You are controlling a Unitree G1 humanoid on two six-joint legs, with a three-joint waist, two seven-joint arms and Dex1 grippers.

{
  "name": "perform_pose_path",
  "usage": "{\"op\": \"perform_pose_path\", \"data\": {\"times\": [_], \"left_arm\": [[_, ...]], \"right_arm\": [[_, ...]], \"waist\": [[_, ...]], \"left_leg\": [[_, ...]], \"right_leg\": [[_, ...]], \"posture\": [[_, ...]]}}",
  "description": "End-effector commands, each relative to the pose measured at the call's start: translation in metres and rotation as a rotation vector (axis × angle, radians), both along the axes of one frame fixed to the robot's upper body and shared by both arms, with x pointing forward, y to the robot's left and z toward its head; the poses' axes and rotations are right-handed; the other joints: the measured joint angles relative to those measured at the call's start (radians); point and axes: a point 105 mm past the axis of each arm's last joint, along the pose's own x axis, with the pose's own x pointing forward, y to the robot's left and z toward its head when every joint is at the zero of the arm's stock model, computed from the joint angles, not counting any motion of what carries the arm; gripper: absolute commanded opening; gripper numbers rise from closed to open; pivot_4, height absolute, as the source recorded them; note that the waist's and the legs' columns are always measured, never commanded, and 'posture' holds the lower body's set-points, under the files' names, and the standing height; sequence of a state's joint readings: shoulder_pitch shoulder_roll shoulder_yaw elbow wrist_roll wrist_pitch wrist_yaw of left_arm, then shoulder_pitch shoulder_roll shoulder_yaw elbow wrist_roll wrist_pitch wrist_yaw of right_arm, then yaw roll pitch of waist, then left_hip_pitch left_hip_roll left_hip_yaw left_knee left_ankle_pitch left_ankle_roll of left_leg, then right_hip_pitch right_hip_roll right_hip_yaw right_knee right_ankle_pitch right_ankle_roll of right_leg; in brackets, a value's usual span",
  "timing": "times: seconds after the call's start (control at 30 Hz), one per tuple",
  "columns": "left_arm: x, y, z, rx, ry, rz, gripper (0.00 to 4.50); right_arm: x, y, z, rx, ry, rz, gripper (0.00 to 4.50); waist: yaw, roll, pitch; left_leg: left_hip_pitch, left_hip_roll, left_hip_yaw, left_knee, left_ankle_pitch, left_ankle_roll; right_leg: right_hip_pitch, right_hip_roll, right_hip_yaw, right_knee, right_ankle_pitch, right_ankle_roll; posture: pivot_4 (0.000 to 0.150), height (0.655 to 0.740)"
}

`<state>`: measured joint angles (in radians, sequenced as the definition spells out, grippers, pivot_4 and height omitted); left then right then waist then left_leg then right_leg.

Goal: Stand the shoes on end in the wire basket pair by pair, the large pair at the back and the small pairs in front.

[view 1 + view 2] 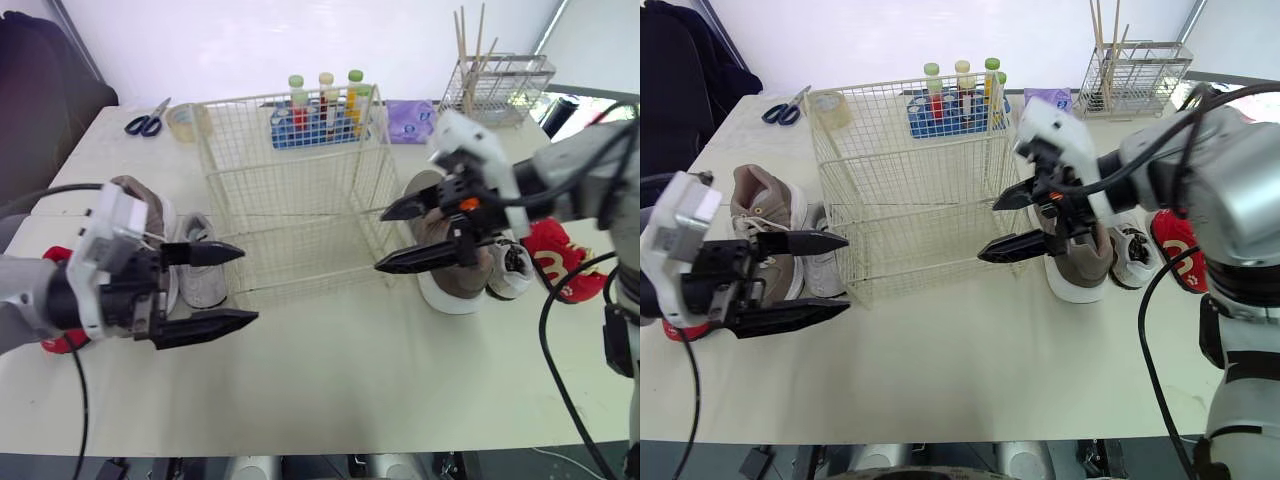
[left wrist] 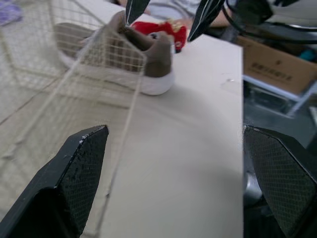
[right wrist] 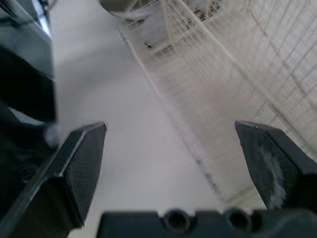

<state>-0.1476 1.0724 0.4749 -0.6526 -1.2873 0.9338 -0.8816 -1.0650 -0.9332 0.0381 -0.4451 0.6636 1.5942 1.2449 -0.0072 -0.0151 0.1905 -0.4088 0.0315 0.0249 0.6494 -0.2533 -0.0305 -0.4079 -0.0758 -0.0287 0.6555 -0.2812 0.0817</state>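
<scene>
A cream wire basket (image 1: 910,190) stands upright mid-table. On its left lie a large brown sneaker (image 1: 760,205), a small pale shoe (image 1: 825,270) just beside the basket, and a partly hidden red shoe (image 1: 680,330) nearer. On its right lie a white-soled brown sneaker (image 1: 1090,260), a small white shoe (image 1: 1133,255) and another red shoe (image 1: 1177,262).

The wire basket (image 1: 300,190) stands mid-frame on the table (image 1: 350,380). Left of it lies a large sneaker (image 1: 765,225), with a small sneaker (image 1: 203,262) between the two. Right of the basket lie a second large sneaker (image 1: 1080,262), a second small sneaker (image 1: 510,268), then a third small shoe (image 1: 555,258) near the right edge. Behind, along the upper frame from left to right: scissors (image 1: 147,122), tape roll (image 1: 185,120), bottle rack (image 1: 310,130), cloth (image 1: 410,120), wire rack holding sticks (image 1: 497,88).
</scene>
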Motion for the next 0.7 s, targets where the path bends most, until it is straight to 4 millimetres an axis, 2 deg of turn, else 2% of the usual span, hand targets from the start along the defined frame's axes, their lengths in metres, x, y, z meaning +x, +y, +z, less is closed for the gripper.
{"op": "perform_pose_path", "data": {"times": [0.03,0.1,0.17,0.3,0.4,0.47,0.53,0.57,0.63,0.7], "left_arm": [[0.006,-0.004,0.002,-0.014,-0.026,-0.051,4.5],[0.006,-0.01,0.002,-0.027,-0.021,-0.103,4.5],[0.006,-0.014,0.0,-0.027,-0.015,-0.135,4.5],[0.01,-0.016,-0.007,-0.019,0.004,-0.162,4.5],[0.003,-0.019,-0.006,-0.008,0.011,-0.209,4.5],[0.001,-0.019,-0.006,0.011,0.007,-0.213,4.5],[-0.003,-0.019,-0.007,0.032,0.012,-0.217,4.5],[-0.005,-0.019,-0.01,0.048,0.013,-0.218,4.5],[-0.006,-0.018,-0.012,0.065,0.011,-0.212,4.5],[-0.007,-0.018,-0.011,0.068,0.004,-0.208,4.5]], "right_arm": [[-0.02,-0.024,0.022,0.086,-0.017,0.004,4.48],[-0.012,-0.051,0.011,0.028,-0.05,-0.138,4.48],[-0.002,-0.066,0.003,0.026,-0.096,-0.239,4.48],[-0.007,-0.069,-0.017,0.062,-0.074,-0.309,4.48],[-0.009,-0.09,-0.041,0.025,-0.076,-0.403,4.48],[-0.009,-0.096,-0.047,0.139,-0.081,-0.48,4.48],[-0.008,-0.098,-0.051,0.277,-0.16,-0.559,4.48],[-0.006,-0.099,-0.05,0.341,-0.269,-0.607,4.48],[-0.008,-0.107,-0.057,0.38,-0.409,-0.733,4.48],[-0.016,-0.111,-0.074,0.352,-0.442,-0.801,4.48]], "waist": [[0.002,0.0,0.0],[0.013,0.0,0.0],[0.015,-0.001,-0.001],[-0.001,-0.001,-0.001],[0.003,-0.002,-0.001],[0.011,-0.002,-0.001],[0.01,-0.003,-0.002],[0.012,-0.003,-0.002],[0.015,-0.001,-0.002],[0.022,0.0,-0.002]], "left_leg": [[0.0,-0.001,0.001,0.0,0.0,0.0],[-0.001,-0.001,0.001,0.0,0.0,0.0],[0.0,-0.001,0.002,0.0,0.0,0.001],[0.0,0.001,0.003,0.0,0.0,0.001],[0.0,0.002,0.0,0.0,0.0,0.001],[-0.001,0.002,-0.001,0.0,0.0,0.001],[-0.001,0.003,0.0,0.001,0.0,0.001],[0.0,0.004,-0.001,0.001,0.0,0.001],[0.0,0.004,-0.002,0.001,0.0,0.001],[0.0,0.004,-0.001,-0.001,0.0,0.001]], "right_leg": [[0.0,0.0,0.0,0.0,0.0,0.0],[0.0,0.0,0.0,-0.001,0.0,0.0],[0.001,0.001,0.001,-0.003,0.0,0.0],[0.0,0.003,0.003,-0.002,0.001,0.001],[0.0,0.006,0.003,-0.001,0.001,0.002],[0.0,0.007,0.005,-0.002,0.001,0.002],[0.001,0.01,0.007,-0.002,0.001,0.002],[0.001,0.01,0.007,-0.002,0.001,0.002],[0.001,0.012,0.009,-0.002,0.001,0.002],[0.001,0.013,0.011,-0.002,0.001,0.002]], "posture": [[0.15,0.74],[0.15,0.74],[0.15,0.74],[0.15,0.74],[0.15,0.74],[0.15,0.74],[0.15,0.74],[0.15,0.74],[0.15,0.74],[0.15,0.74]]}}
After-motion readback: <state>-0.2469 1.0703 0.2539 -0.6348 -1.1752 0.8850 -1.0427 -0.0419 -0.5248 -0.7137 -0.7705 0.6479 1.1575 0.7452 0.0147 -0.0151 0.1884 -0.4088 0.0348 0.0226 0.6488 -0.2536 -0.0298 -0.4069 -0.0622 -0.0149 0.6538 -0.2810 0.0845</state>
